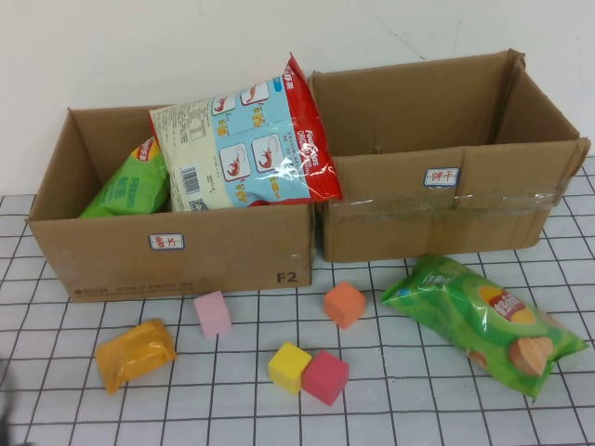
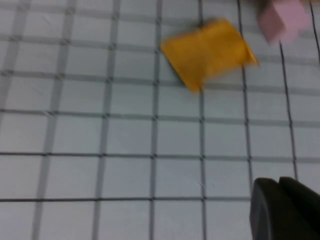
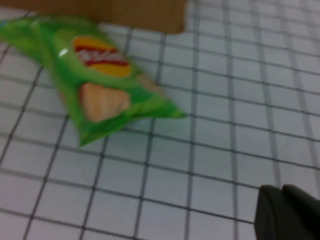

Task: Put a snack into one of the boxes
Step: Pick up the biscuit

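The closed left gripper (image 2: 285, 210) hovers over the grid table (image 1: 418, 409) near the orange foil packet (image 1: 135, 353); the closed right gripper (image 3: 287, 215) hovers near the green crisp bag (image 1: 488, 321), both empty.

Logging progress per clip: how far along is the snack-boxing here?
Done: the left box already holds two bags. In hand: nothing; the left gripper is shut above the mat near the orange packet, the right gripper shut near the green bag. Left: pick both snacks off the mat and box them.
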`<control>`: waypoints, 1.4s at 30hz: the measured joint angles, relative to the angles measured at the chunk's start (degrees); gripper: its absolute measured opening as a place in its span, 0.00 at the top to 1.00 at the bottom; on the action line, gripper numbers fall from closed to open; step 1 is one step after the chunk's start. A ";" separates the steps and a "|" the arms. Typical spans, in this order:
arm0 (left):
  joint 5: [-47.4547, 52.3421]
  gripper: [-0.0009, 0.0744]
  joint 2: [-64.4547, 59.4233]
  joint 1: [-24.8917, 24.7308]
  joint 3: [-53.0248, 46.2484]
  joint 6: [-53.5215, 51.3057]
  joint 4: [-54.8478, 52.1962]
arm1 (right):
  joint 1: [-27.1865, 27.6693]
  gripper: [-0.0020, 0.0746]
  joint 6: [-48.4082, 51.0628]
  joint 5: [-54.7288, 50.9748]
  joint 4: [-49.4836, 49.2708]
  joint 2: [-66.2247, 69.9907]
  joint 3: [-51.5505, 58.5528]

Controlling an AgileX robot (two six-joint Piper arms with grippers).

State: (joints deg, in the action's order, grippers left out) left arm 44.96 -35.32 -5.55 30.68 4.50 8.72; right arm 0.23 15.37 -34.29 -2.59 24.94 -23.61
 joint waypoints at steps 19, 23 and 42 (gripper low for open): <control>-5.14 0.54 -45.54 -1.95 19.71 -35.80 13.66 | 0.00 0.98 36.59 -1.27 -32.07 13.71 0.00; -7.93 0.20 -51.25 -2.94 22.62 -36.25 10.09 | 0.00 0.98 36.64 -1.27 -32.51 13.71 0.00; -15.11 0.17 -68.45 -3.07 25.80 -37.30 9.52 | 0.00 0.98 37.08 -1.04 -32.76 13.71 0.00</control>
State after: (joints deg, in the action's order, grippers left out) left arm 29.85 -103.77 -8.62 56.48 -32.80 18.24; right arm 0.23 52.46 -35.33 -35.35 38.65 -23.61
